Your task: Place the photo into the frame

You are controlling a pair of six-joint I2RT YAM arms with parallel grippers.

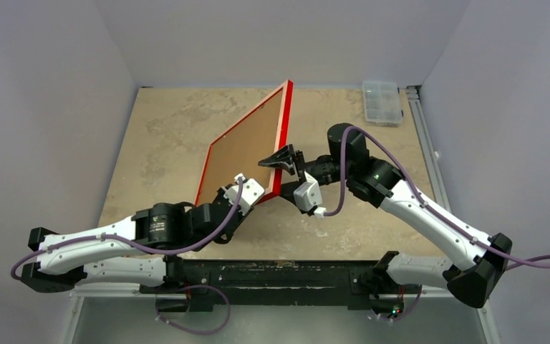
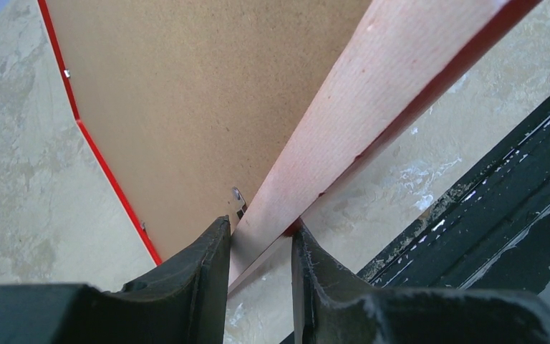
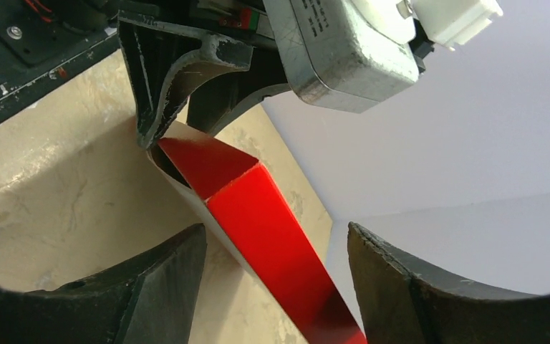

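The frame (image 1: 247,147) is held tilted above the table, its brown back toward the camera and its red edge (image 1: 283,136) on the right. My left gripper (image 1: 247,192) is shut on the frame's near lower corner; the left wrist view shows the pale side rail (image 2: 372,93) pinched between the fingers (image 2: 208,258). My right gripper (image 1: 283,159) is open around the red edge (image 3: 258,208), which passes between the fingers (image 3: 165,279) with gaps on both sides. The photo is hidden from every view.
A clear plastic box (image 1: 382,102) sits at the back right corner of the beige table (image 1: 165,136). Grey walls close in on three sides. A black rail (image 1: 279,276) runs along the near edge by the arm bases.
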